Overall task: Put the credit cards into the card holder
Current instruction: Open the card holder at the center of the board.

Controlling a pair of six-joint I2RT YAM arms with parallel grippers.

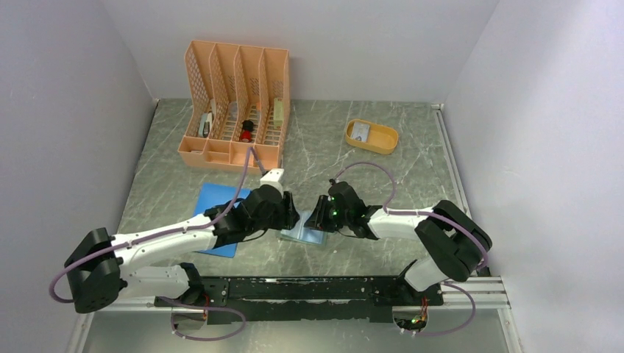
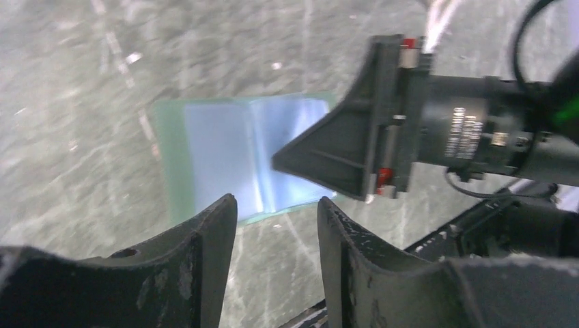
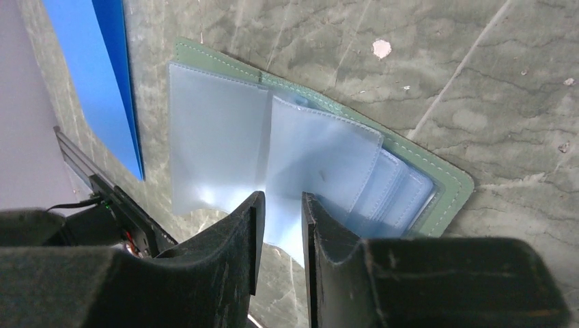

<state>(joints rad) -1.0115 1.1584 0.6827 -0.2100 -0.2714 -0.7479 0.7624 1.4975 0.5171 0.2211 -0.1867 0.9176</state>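
Observation:
The card holder (image 1: 303,236) lies open on the table between my two grippers, sage-green with pale blue-clear pockets facing up. It also shows in the left wrist view (image 2: 218,154) and the right wrist view (image 3: 225,137). My left gripper (image 1: 291,214) hovers at its left edge; in the left wrist view the left gripper (image 2: 276,205) is open and empty. My right gripper (image 1: 316,215) hangs low over the pockets; in the right wrist view the right gripper (image 3: 283,199) has a narrow gap and holds nothing. A pale credit card (image 1: 360,132) lies in the yellow tray.
The mustard-yellow oval tray (image 1: 383,140) stands at the back right. An orange file organiser (image 1: 235,103) with small items stands at the back left. A flat blue pad (image 1: 215,202) lies under the left arm, also in the right wrist view (image 3: 102,61). The black rail (image 1: 309,290) runs along the near edge.

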